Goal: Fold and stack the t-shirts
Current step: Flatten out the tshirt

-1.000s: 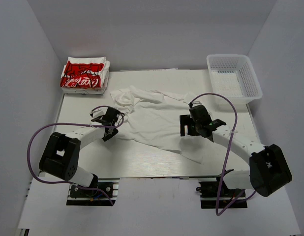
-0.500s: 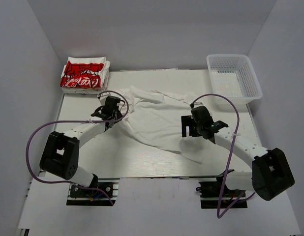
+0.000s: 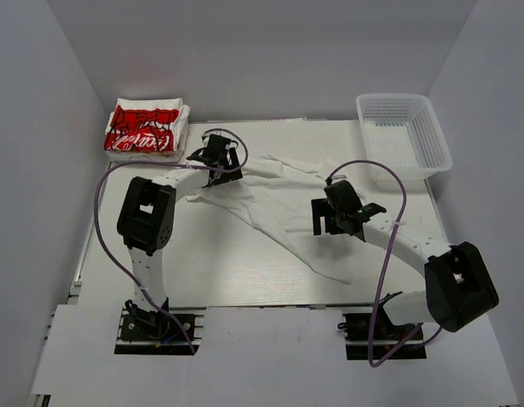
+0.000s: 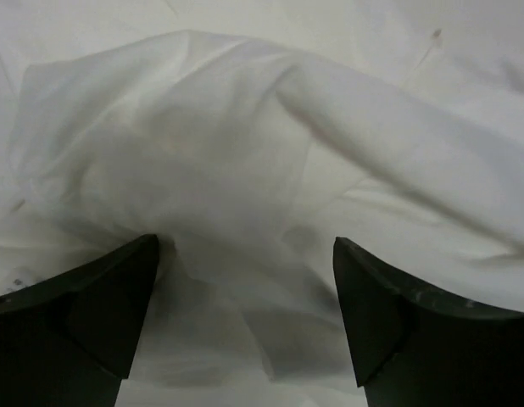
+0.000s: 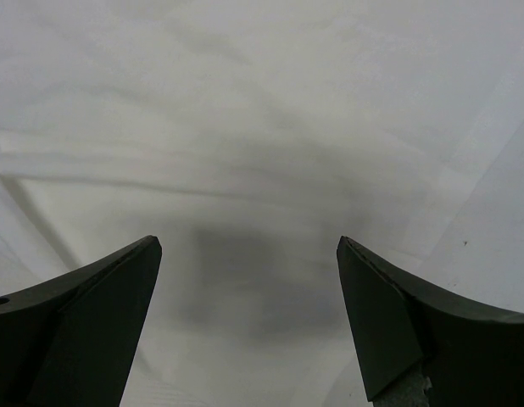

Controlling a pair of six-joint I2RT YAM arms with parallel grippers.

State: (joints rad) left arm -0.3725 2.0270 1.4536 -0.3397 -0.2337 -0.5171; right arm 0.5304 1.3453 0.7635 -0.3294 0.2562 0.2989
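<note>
A plain white t-shirt (image 3: 275,203) lies crumpled and stretched slantwise across the middle of the table. My left gripper (image 3: 216,159) hovers over its back left end, next to a folded stack of red-printed t-shirts (image 3: 145,129) in the back left corner. In the left wrist view this gripper (image 4: 245,246) is open, with a loose fold of white cloth (image 4: 245,127) below and between the jaws, not pinched. My right gripper (image 3: 325,220) stands open over the shirt's right part. The right wrist view shows flat white cloth (image 5: 262,102) under that gripper (image 5: 249,244).
A white plastic mesh basket (image 3: 404,134) stands at the back right corner. Purple cables loop from both arms over the table. White walls close in the table at the back and on both sides.
My left arm has swung from the near left to the back, by the folded stack, and the shirt's left end has gone back with it. The right gripper has barely moved.
</note>
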